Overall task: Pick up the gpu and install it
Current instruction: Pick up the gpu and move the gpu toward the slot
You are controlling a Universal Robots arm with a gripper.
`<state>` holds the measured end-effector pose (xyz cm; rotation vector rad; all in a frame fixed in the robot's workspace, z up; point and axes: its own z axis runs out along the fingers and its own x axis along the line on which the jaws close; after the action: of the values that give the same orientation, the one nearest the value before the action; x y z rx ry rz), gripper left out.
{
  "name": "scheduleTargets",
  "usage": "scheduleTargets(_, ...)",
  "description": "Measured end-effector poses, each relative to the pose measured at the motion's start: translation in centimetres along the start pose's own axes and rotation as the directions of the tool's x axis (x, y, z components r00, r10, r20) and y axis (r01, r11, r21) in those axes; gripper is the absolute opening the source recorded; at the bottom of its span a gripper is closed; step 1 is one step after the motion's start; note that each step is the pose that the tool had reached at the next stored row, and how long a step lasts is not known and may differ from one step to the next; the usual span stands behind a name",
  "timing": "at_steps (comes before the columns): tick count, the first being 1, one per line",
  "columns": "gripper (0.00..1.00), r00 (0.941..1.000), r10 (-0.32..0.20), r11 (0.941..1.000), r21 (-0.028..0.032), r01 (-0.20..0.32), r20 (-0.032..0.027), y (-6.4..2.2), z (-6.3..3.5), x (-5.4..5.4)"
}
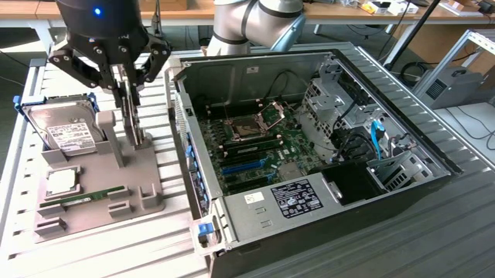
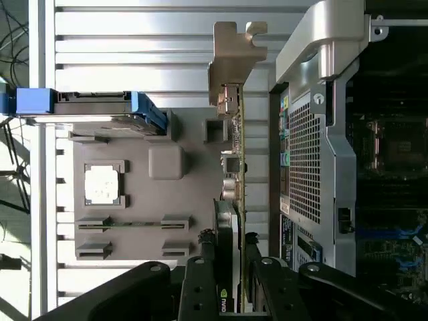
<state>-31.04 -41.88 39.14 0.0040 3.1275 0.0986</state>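
The gpu (image 1: 136, 128) is seen gripped by the tool (image 1: 128, 97) and already lifted off its stand (image 1: 101, 194); installation in the case (image 1: 255, 69), at 3 o'clock, is undone.

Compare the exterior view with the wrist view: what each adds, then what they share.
Exterior view adds: the silver-grey robot arm joints, blue cables inside the open black computer case, and the white label on the silver hard drive.
Wrist view adds: the green logo on the edge of the thin dark gpu and the case's perforated metal panel.
Both: the black gripper closed on the gpu, upright above the grey fixture tray with a square silver processor chip and narrow green RAM stick.
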Motion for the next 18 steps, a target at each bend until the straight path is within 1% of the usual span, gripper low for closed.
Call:
scheduleTargets(2, 0.27, 1.0, 0.0, 1.0, 0.0, 0.0, 0.0018, 0.21, -3.41, 0.0)
scheduleTargets(3, 0.27, 1.0, 0.0, 1.0, -0.0001, 0.0, 0.0019, 0.24, -3.81, 0.0)
scheduleTargets(4, 0.27, 1.0, 0.0, 1.0, -0.0003, 0.0, 0.002, 0.24, -3.81, 0.0)
scheduleTargets(6, 0.27, 1.0, 0.0, 1.0, -0.0002, 0.0, 0.0018, 0.24, -3.81, -1.0)
scheduleTargets(7, 0.27, 1.0, 0.0, 1.0, -0.0002, 0.0, 0.0019, 0.24, -3.79, -1.8)
scheduleTargets(16, 0.27, 1.0, 0.0, 1.0, -0.0003, 0.0, 0.002, 0.25, -3.75, -4.7)
scheduleTargets(17, 0.27, 1.0, 0.0, 1.0, -0.0002, 0.0, 0.0019, 0.25, -3.75, -5.3)
scheduleTargets(18, 0.27, 1.0, 0.0, 1.0, -0.0002, 0.0, 0.0019, 0.25, -3.75, -5.6)
